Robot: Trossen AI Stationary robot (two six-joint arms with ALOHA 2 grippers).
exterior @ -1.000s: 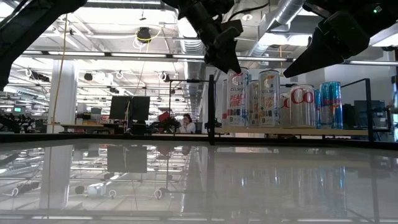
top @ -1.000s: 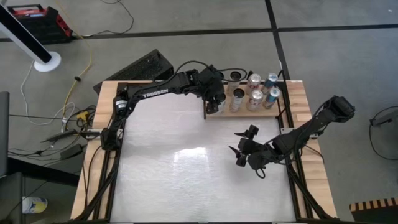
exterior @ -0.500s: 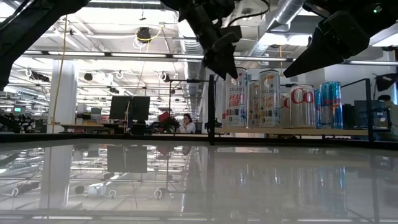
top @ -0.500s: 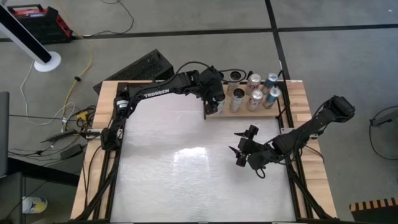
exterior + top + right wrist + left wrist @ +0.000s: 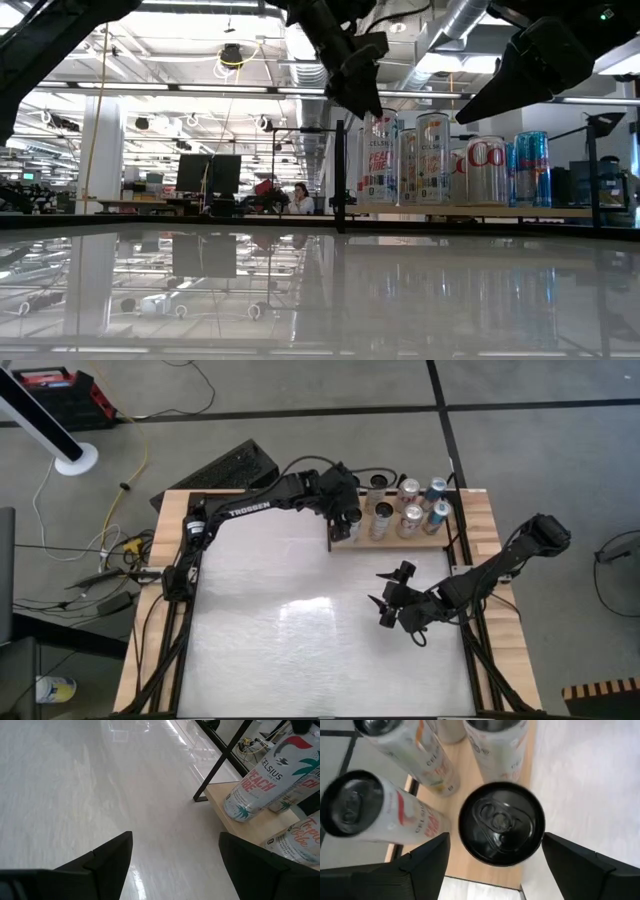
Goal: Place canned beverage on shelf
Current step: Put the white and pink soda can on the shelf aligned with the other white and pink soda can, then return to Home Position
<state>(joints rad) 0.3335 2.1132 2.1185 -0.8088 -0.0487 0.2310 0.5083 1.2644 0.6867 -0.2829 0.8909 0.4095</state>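
A black-topped beverage can point(image 5: 501, 822) stands upright on its base at the left end of the light-wood shelf point(image 5: 395, 542), at the table's far edge. My left gripper point(image 5: 495, 839) hovers just above it, open, with one finger on either side of the can's top and a gap to each. In the low view this can point(image 5: 380, 160) shows right under my left gripper point(image 5: 360, 85). Several other cans point(image 5: 410, 518) stand on the shelf to its right. My right gripper point(image 5: 385, 600) waits open over the tabletop's middle right, with nothing between its fingers.
A black upright rod point(image 5: 340, 175) marks the shelf's near left corner, close to my left gripper. The white tabletop point(image 5: 290, 630) lies in front of the shelf. A black box-like object lies on the floor beyond the table's far left corner.
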